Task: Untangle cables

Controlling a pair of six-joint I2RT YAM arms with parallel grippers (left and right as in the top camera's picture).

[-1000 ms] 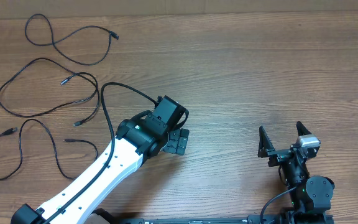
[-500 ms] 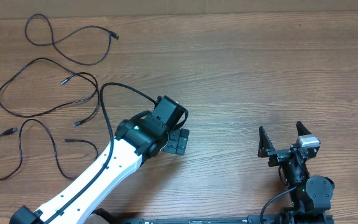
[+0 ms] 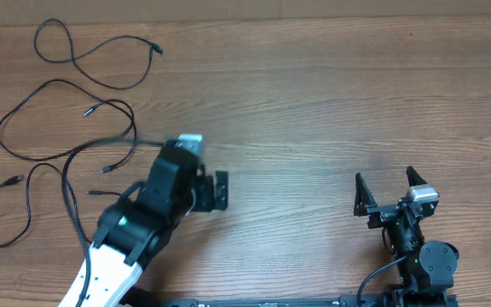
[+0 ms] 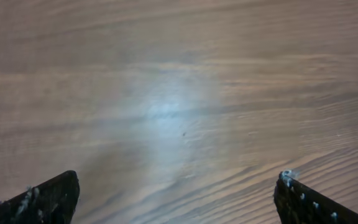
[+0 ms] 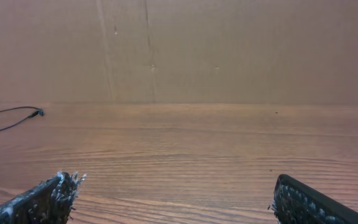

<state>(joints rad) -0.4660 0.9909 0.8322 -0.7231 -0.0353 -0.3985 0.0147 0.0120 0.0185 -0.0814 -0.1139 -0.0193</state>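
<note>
Three thin black cables lie apart as loose strands at the table's left in the overhead view: a far one (image 3: 154, 49), a middle one (image 3: 58, 81) and a near one (image 3: 15, 180). My left gripper (image 3: 220, 189) is open and empty over bare wood, to the right of the cables and touching none. Its wrist view shows only blurred wood between the spread fingers (image 4: 176, 199). My right gripper (image 3: 390, 189) is open and empty near the front right. Its wrist view (image 5: 176, 199) shows one cable end with its plug (image 5: 38, 112) far to the left.
The left arm's own thicker black cable (image 3: 79, 153) arcs over the near cable strands. A brown cardboard wall (image 5: 179, 50) stands along the table's far edge. The wooden table (image 3: 339, 94) extends to the right of the cables.
My left arm has swung left and pulled back, moving its open gripper a little left, closer to the cables. The right arm and the cables have not moved.
</note>
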